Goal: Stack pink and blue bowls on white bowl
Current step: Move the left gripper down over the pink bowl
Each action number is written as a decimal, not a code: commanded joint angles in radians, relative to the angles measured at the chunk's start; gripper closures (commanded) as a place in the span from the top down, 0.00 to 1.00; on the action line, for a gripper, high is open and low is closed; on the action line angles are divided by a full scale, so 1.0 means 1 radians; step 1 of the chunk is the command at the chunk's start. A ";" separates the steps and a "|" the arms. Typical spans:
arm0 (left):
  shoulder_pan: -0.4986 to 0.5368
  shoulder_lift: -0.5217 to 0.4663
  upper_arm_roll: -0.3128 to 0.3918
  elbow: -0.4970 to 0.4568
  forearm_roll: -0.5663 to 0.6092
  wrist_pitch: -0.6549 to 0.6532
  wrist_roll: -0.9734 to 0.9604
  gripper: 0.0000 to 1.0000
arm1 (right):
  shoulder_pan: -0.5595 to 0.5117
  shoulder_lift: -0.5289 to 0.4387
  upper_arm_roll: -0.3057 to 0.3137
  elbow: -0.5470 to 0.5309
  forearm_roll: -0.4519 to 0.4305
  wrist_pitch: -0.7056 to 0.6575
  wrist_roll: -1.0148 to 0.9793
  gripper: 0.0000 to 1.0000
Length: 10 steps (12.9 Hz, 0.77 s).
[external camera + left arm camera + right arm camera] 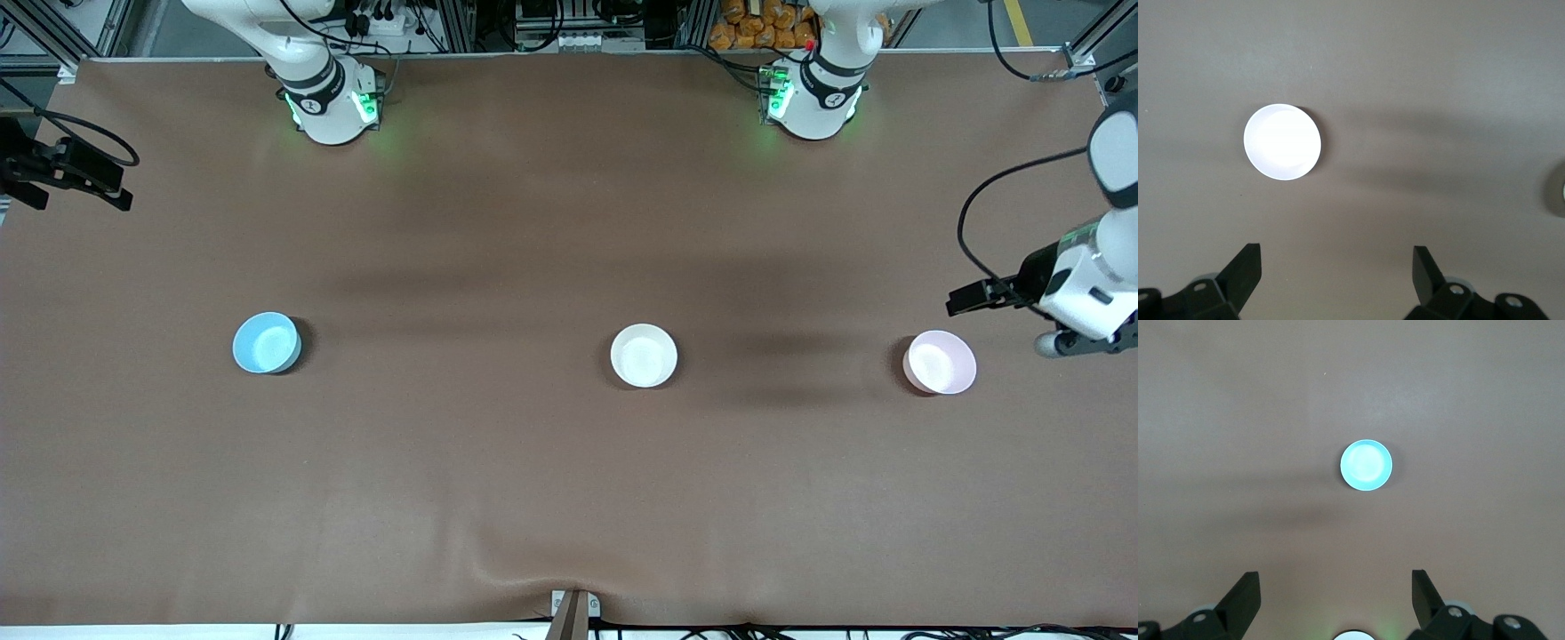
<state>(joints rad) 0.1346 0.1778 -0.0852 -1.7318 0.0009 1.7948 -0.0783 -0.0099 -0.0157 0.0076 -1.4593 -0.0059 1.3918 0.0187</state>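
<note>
Three bowls sit upright in a loose row across the brown table [569, 480], well apart from one another: the blue bowl [266, 343] toward the right arm's end, the white bowl [644, 356] about midway, and the pink bowl [940, 362] toward the left arm's end. None is stacked, and none is touched. The left gripper [1337, 270] hangs high in the air at its own end of the table, fingers spread wide with nothing between them; in the front view only part of it [1080, 342] shows at the frame's edge, just beside the pink bowl. From the left wrist, the pink bowl [1282, 142] reads as a washed-out pale disc on the cloth below and ahead of the fingertips, clear of both, with the rim of another bowl, its colour not clear, at the frame's edge [1558, 189]. The right gripper [1335, 590] is likewise raised and spread, grasping nothing; it shows only partly in the front view, at the frame's edge toward the blue bowl's end. Its wrist camera looks down on the blue bowl [1366, 465], small on the cloth below and ahead of the open fingers. Both arm bases stand lit green along the table's edge nearest the robots.
</note>
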 commanded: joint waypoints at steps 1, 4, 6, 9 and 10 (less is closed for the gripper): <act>0.007 0.025 -0.005 0.000 0.005 0.005 0.020 1.00 | -0.015 -0.015 0.009 -0.012 -0.009 0.003 -0.005 1.00; 0.022 0.040 -0.005 -0.031 0.005 0.023 0.020 1.00 | -0.015 -0.013 0.009 -0.010 -0.009 0.006 -0.005 1.00; 0.034 0.040 -0.005 -0.072 0.005 0.086 0.018 1.00 | -0.015 -0.013 0.009 -0.012 -0.009 0.004 -0.005 1.00; 0.039 0.038 -0.005 -0.144 0.005 0.213 0.020 1.00 | -0.016 -0.012 0.009 -0.013 -0.009 0.003 -0.005 1.00; 0.048 0.042 -0.005 -0.164 0.005 0.253 0.020 1.00 | -0.016 -0.012 0.009 -0.015 -0.009 0.003 -0.005 1.00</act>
<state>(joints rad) 0.1674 0.2328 -0.0853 -1.8488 0.0010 1.9809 -0.0780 -0.0099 -0.0157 0.0066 -1.4600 -0.0059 1.3923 0.0187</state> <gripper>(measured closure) 0.000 0.000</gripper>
